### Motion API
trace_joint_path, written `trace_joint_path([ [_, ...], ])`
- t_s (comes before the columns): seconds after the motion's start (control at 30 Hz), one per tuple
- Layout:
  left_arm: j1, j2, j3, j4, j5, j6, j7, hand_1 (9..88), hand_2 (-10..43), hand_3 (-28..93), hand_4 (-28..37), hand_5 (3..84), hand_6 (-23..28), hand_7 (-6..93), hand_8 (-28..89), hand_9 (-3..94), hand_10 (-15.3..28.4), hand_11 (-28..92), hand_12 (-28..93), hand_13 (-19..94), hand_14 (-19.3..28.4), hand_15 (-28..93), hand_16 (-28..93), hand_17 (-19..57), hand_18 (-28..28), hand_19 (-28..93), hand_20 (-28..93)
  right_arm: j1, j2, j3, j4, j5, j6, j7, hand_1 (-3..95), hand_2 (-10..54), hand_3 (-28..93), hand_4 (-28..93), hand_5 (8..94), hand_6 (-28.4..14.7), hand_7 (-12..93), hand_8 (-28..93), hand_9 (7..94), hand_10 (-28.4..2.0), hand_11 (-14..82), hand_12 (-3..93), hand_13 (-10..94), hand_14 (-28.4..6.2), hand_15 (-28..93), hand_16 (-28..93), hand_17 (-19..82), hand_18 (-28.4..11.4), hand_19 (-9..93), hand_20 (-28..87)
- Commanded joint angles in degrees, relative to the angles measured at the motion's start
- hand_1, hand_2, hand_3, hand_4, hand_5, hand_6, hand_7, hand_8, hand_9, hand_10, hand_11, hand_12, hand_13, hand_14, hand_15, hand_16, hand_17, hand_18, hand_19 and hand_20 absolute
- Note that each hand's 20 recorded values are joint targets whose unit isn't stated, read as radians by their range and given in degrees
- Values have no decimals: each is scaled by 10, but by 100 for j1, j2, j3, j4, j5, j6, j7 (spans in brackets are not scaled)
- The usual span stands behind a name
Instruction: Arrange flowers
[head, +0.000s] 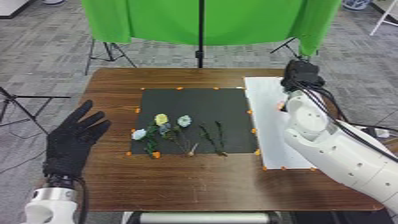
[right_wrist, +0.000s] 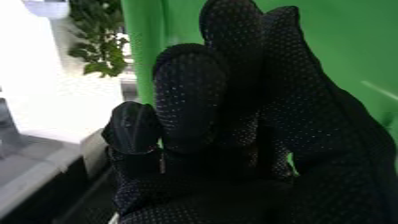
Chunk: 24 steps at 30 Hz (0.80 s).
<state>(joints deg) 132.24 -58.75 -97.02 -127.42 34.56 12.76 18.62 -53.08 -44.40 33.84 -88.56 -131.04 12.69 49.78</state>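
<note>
right hand (head: 304, 75) by the white sheet's (head: 271, 135) far end, fingers relaxed, slightly bent; whether it holds anything, i cannot tell; left hand (head: 69, 145) open, empty; flowers (head: 161, 119) on the dark mat (head: 200, 97), atop the bench (head: 178, 187).

green cloth (head: 258, 25) — beyond wooden table (head: 178, 192) | black pole (head: 201, 32) — before cloth | grey carpet (head: 53, 55) | leafy plant (right_wrist: 105, 45)
</note>
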Motion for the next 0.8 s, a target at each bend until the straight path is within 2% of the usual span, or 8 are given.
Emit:
trace_joint_path([
  [0.03,74,-23,5,4,-8,-17,-9,245,64,784,-238,351,82,141,-100,346,208,266,121,272,284,566,-89,-66,284,632,-21,-490,24,555,-501,-90,-700,73,574,-95,709,-283,902,4,158,37,937,-57,179,309,794,-42,622,264,373,-216,932,591],
  [0.1,83,-19,-2,-6,5,13,-6,245,64,784,-238,351,82,140,-100,346,208,266,120,272,284,566,-89,-66,284,633,-21,-624,13,715,-564,51,-1076,146,525,-95,726,-283,826,-6,167,17,900,-78,142,301,734,-64,663,222,343,-227,932,616],
  [0.2,86,-42,-25,1,11,-16,-29,245,64,784,-238,351,82,141,-100,347,208,266,121,272,284,566,-89,-66,284,633,-21,-882,-97,1135,-646,342,-1718,188,416,-95,791,-283,688,-15,167,-116,742,-156,260,173,619,-127,742,142,292,-242,932,636],
  [0.37,58,-65,-36,9,30,-20,-73,246,65,783,-237,351,82,141,-100,347,208,266,120,271,284,566,-89,-66,284,633,-21,-963,-224,1245,-509,586,-2121,225,373,-95,786,-283,599,-21,151,-125,650,-194,241,145,547,-169,756,112,240,-251,932,636],
  [0.47,35,-64,-21,16,43,-46,-80,245,64,784,-236,351,82,140,-100,348,209,266,120,271,284,566,-89,-66,284,634,-20,-890,-272,1138,-339,734,-2231,243,372,-95,779,-283,587,-17,151,-126,646,-197,228,141,544,-170,755,106,234,-254,932,633],
  [0.6,21,-48,3,27,29,-39,-61,246,64,783,-237,351,82,141,-100,347,208,265,120,272,284,566,-89,-66,284,634,-20,-702,-309,773,-23,714,-1993,206,376,-95,772,-283,586,-8,155,-127,661,-191,218,138,560,-160,746,98,236,-256,932,627],
  [0.77,-2,-66,13,34,44,-72,-83,246,65,783,-237,351,82,141,-100,347,208,267,121,272,284,566,-89,-66,284,634,-20,-533,-262,161,360,330,-1421,168,439,-95,765,-282,666,18,176,-135,755,-134,224,149,658,-105,712,117,285,-247,932,620],
  [0.8,-1,-60,16,34,49,-81,-72,246,65,782,-238,351,82,142,-100,347,208,266,121,272,284,566,-89,-66,284,634,-20,-533,-218,45,417,243,-1127,169,482,-95,716,-282,698,18,183,-85,802,-111,179,205,685,-91,698,141,296,-241,932,619],
])
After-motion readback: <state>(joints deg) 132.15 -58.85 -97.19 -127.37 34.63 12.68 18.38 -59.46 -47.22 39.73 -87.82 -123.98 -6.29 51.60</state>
